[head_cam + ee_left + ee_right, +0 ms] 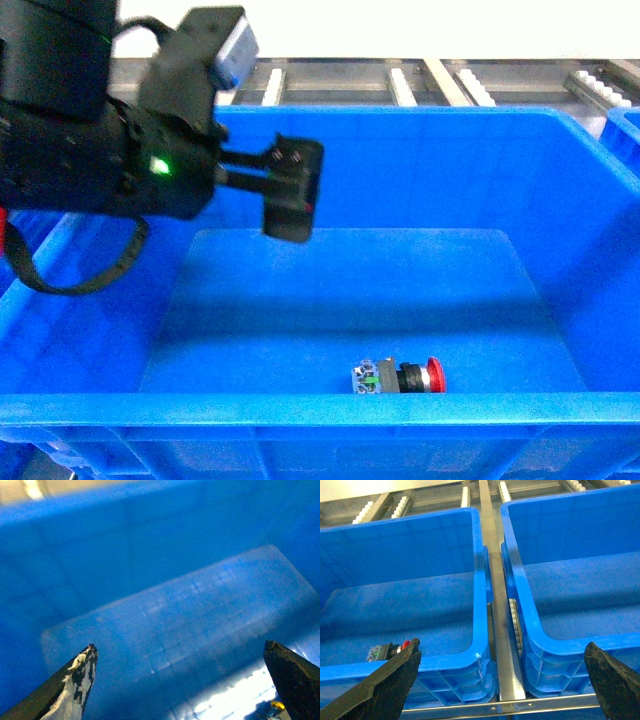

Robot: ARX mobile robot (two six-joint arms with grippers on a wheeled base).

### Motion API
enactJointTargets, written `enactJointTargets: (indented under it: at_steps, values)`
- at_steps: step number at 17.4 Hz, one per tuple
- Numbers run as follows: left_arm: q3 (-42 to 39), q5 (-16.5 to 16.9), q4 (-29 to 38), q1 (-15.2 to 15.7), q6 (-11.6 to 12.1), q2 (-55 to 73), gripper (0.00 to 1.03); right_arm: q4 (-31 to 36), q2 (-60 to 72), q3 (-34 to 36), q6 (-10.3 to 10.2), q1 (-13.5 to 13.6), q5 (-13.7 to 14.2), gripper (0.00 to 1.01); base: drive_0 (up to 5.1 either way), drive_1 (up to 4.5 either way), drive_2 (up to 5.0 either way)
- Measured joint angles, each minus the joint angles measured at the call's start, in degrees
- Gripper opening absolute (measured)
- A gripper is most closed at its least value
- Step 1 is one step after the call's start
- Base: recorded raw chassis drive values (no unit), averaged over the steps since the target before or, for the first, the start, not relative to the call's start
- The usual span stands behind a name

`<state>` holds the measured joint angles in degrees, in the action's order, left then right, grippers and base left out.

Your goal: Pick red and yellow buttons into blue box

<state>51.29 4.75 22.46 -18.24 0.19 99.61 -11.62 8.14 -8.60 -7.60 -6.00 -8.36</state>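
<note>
The red button (400,377) lies on its side on the floor of the blue box (300,410), near the front wall, cap pointing right. It also shows in the right wrist view as the red button (390,651) in the left-hand blue box (479,605). My left gripper (293,190) hangs open and empty above the box's back left. In its own view the left gripper (180,647) has only box floor between its fingers. A small yellow bit (276,705) sits by the right finger; I cannot tell if it is the yellow button. My right gripper (502,647) is open and empty, in front of the boxes.
A second blue crate (520,580) stands to the right, also seen as the crate (625,130) at the head view's right edge. A metal rail (502,645) runs between the two. Roller conveyor tracks (400,85) lie behind.
</note>
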Motion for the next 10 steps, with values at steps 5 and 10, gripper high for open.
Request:
enactJointTargets:
  at_steps: [5,10]
  values:
    - [-13.42,-7.28,7.32,8.20,-10.40,-22.51,0.98,0.00,0.00,-0.02,0.00,0.00,0.00,0.98,0.0,0.00,0.0]
    - [-30.10,-13.55,-10.73,9.18,-17.57,-55.84,0.98,0.00,0.00,-0.02,0.00,0.00,0.02,0.98,0.0,0.00,0.0]
